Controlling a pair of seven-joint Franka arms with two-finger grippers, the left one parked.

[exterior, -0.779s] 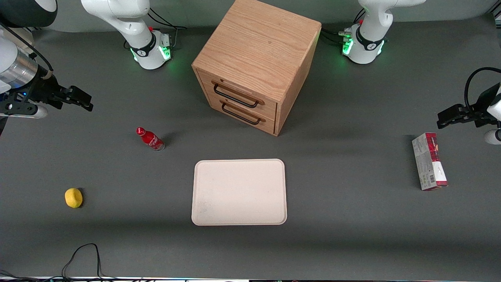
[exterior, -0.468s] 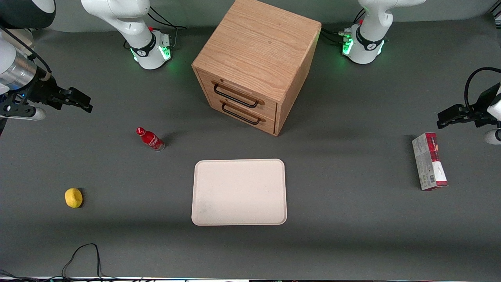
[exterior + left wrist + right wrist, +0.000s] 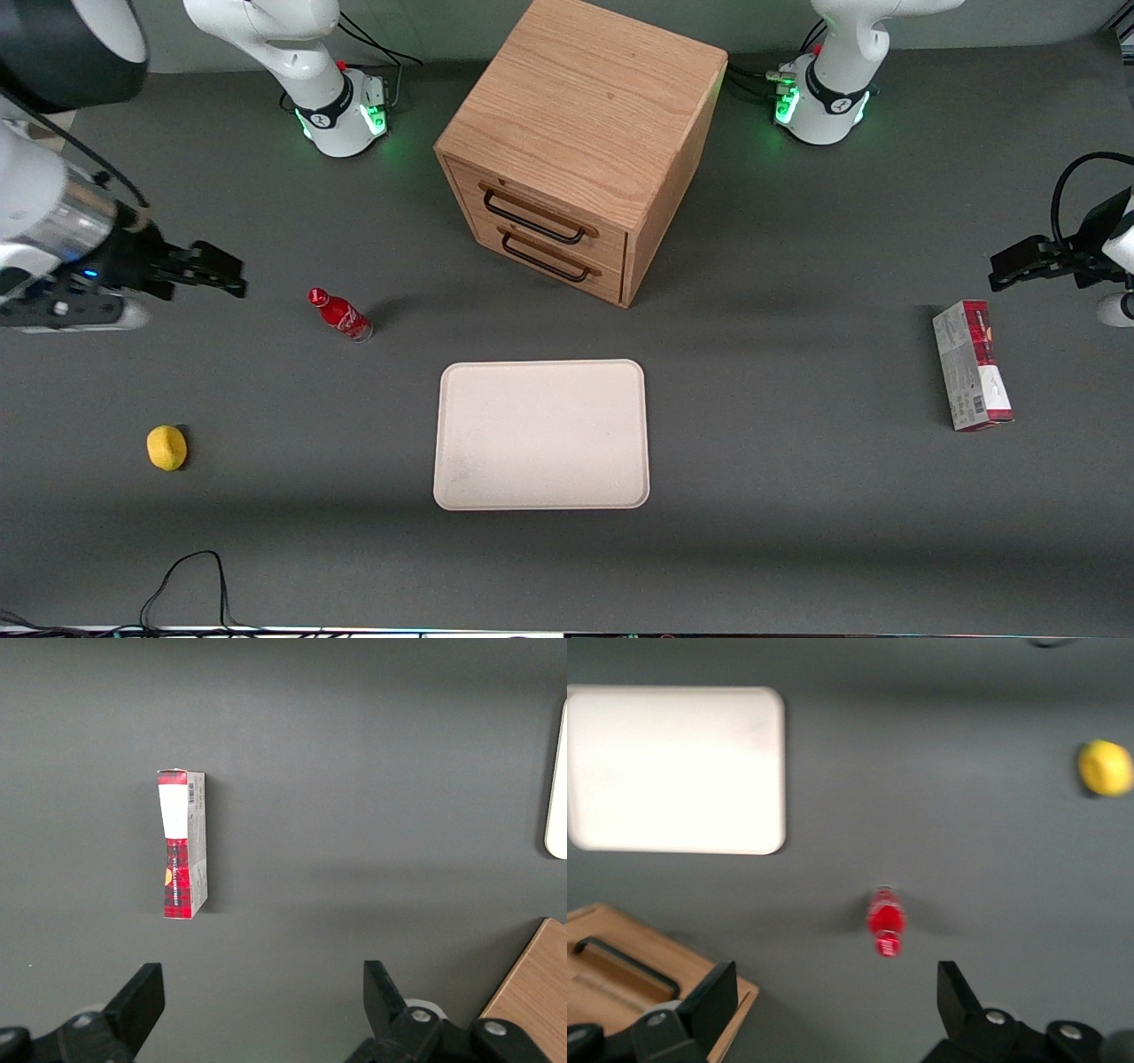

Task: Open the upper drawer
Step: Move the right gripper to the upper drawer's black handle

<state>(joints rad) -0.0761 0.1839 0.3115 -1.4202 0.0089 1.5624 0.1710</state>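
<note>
Here the right arm's claw (image 3: 232, 275) hangs in the air above the dark grey surface (image 3: 797, 496), near the working arm's end of it. Its two black fingers (image 3: 961, 992) stand wide apart, with nothing between them and nothing touching them. One small red bottle (image 3: 339, 314) stands upright just beside the claw, a little nearer the front camera. One yellow lemon (image 3: 166, 447) lies nearer the front camera again, close to the working arm's end of the surface and well apart from the claw.

One boxy wooden cabinet (image 3: 589, 106) sits near the edge of the surface farthest from the front camera, about midway along it, turned at a slant. It has two drawers, each with one wide black wire handle. The upper drawer (image 3: 537, 215) is the top one of the pair and sits shut, flush with the cabinet face. The lower drawer (image 3: 549, 257) just beneath it is shut too. The claw is well apart from both handles.

One pale rectangular tray (image 3: 541, 434) lies flat in front of the cabinet, nearer the front camera, with nothing on it. One red and grey carton (image 3: 970, 365) lies on its side toward the parked arm's end of the surface.
</note>
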